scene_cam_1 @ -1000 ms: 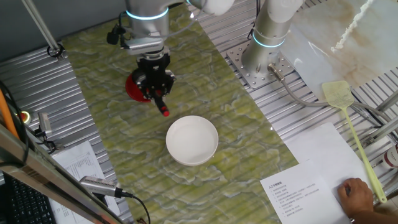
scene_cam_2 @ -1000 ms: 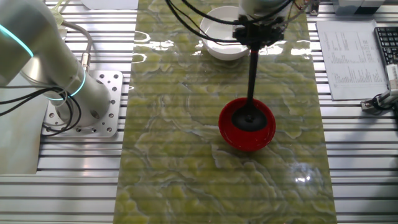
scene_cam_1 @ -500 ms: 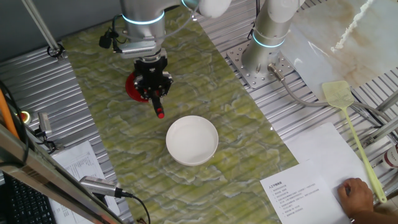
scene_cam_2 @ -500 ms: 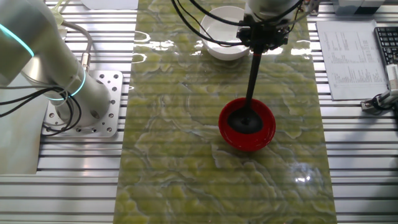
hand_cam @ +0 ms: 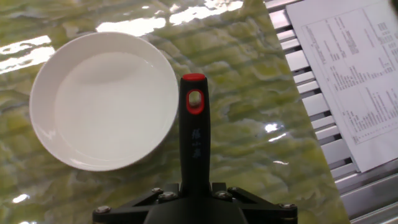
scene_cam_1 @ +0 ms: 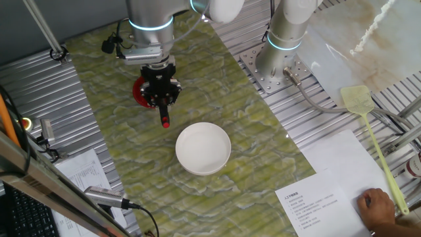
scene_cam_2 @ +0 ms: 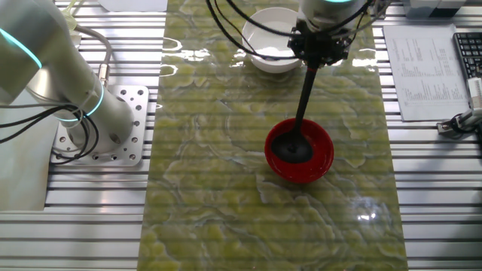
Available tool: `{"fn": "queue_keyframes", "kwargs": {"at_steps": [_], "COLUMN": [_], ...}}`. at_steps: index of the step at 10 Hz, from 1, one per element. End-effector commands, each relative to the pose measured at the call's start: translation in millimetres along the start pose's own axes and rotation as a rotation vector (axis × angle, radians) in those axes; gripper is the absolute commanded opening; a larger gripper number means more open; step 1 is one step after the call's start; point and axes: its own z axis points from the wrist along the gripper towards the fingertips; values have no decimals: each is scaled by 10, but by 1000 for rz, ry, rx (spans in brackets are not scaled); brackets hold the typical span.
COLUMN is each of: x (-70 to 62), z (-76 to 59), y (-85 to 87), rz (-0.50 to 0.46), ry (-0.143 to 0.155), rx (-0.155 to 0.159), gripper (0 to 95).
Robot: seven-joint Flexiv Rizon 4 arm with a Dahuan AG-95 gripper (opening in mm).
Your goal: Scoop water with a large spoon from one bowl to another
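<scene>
Since the earlier frame the large spoon (scene_cam_2: 302, 102) had tilted, its red tip swinging toward the left of one fixed view while its head stayed down in the red bowl (scene_cam_2: 320, 159). The pincer (scene_cam_2: 319, 47) held the handle clamped near its top. Judged step: dipping for the water, which could not be made out. The next move called for a level lift toward the white bowl (scene_cam_1: 203, 148), at 5 o'clock across the worktop (scene_cam_1: 217, 85).

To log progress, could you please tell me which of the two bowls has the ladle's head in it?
The red bowl: the black ladle, held by the gripper, dips its head there. The white bowl has no ladle in it.
</scene>
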Motion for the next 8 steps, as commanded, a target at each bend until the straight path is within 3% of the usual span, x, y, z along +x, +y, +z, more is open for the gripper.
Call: {"fn": "queue_keyframes", "kwargs": {"at_steps": [1, 8], "x": [8, 50], "z": [9, 124], "y": [-2, -9], "rz": [-28, -64], "ry": [-1, -18], "rx": [8, 16], "gripper": [0, 0]}}
